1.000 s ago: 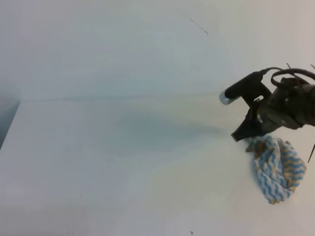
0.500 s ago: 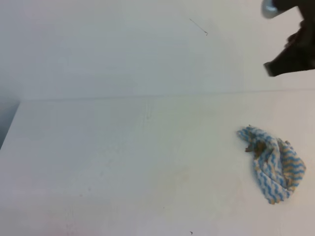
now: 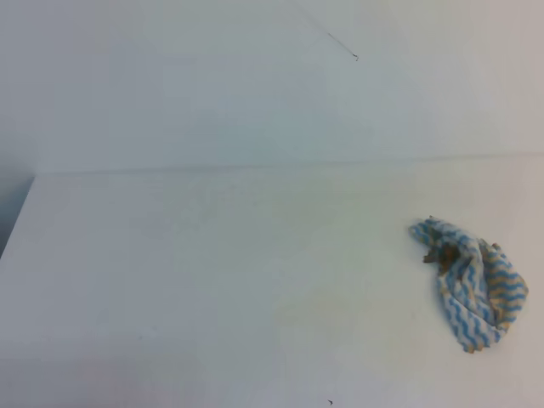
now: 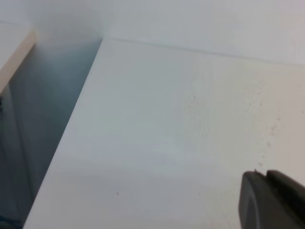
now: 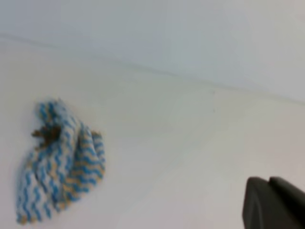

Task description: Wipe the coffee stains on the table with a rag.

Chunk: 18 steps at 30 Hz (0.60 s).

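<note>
1. The rag [image 3: 470,283] lies crumpled in a loose heap on the table [image 3: 212,272], toward the right side of the exterior high view and well in front of the table's far edge. Its blue and white zigzag stripes are mixed with tan-brown staining, and a darker brown patch sits near its upper left fold.
2. In the right wrist view the same rag [image 5: 59,162] lies at the lower left, bunched up, with the brown patch on its left upper part. Nothing touches it.
3. The coffee stains do not show as a clear blotch in any view; only a very faint yellowish tint lies on the white surface left of the rag, too weak to outline.
4. No brand, label or writing can be read on the rag, the table or the wall.
5. The right gripper [image 5: 274,202] shows only as dark, blurred fingertips at the lower right of its own view, well apart from the rag. Its fingers stand close together; it holds nothing visible.
6. The left gripper [image 4: 271,200] likewise shows only dark fingertips at the lower right of the left wrist view, above bare tabletop with a few tiny specks. Its fingers also stand close together.
7. Neither arm appears in the exterior high view.
8. Beyond the table rises a plain pale wall [image 3: 212,85] bearing a thin dark hairline mark [image 3: 340,47].
</note>
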Available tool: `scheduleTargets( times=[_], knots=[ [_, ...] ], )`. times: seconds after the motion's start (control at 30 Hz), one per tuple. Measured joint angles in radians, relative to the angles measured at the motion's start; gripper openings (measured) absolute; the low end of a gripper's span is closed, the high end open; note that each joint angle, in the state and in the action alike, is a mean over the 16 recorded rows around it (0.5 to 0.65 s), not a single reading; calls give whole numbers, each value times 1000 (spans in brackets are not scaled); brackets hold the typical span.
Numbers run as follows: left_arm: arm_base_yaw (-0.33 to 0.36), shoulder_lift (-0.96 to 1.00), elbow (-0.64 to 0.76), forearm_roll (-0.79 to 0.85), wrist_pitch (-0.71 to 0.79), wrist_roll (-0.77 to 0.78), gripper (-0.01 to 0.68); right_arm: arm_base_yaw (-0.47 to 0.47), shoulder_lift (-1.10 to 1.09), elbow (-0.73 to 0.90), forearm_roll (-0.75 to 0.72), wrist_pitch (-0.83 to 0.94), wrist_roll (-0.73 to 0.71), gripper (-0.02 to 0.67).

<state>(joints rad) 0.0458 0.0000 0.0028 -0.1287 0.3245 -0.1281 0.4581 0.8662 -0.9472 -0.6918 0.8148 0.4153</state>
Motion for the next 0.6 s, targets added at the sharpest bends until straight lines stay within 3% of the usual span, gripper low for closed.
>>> scheduleTargets(
  times=[0.33,0.6],
  knots=[
    [0,0,-3,0,1,1,-1,0,-459,321,64,121,36,-3],
    [0,0,-3,0,1,2,-1,-1,-726,446,172,85,48,-4]
  ],
)
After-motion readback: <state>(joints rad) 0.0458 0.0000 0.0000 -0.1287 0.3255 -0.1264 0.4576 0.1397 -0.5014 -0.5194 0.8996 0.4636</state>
